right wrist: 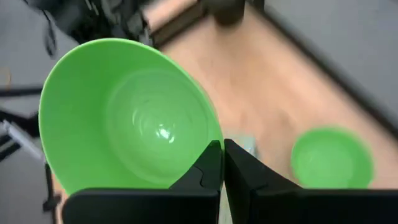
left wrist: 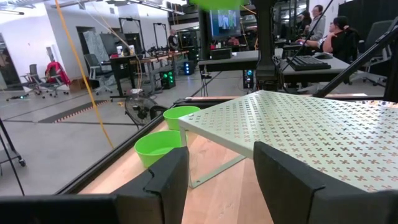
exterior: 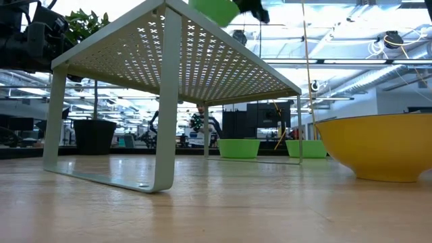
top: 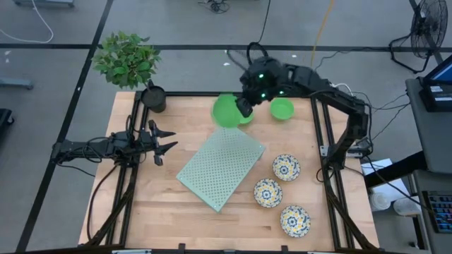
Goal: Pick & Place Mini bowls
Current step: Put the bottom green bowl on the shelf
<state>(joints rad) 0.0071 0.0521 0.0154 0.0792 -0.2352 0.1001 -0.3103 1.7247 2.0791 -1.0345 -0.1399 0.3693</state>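
Note:
My right gripper (top: 244, 106) is shut on a plain green mini bowl (right wrist: 130, 118), held high over the table's far side, above the stand's far corner (exterior: 214, 9). Two more green bowls stand on the table at the far edge, one (top: 282, 109) in the open and one (top: 246, 119) partly hidden under the held bowl. Three floral mini bowls (top: 286, 167) (top: 268, 192) (top: 294, 220), yellow outside (exterior: 378, 145), sit on their bases at the near right. My left gripper (top: 164, 140) waits open and level at the table's left side, with nothing between its fingers. My right gripper pinches the green bowl's rim (right wrist: 210, 144) between its two fingers (right wrist: 208, 163), apparently one inside the bowl and one outside. The fingers slant down at it from the table's right. The bowl is lifted clear and tipped, its hollow turned toward the wrist camera.
A pale green perforated stand (top: 220, 168) on thin legs (exterior: 165, 101) fills the table's middle. A black plant pot (top: 153, 97) with a leafy plant stands at the far left corner. Black frame rails run along the table's left and right sides.

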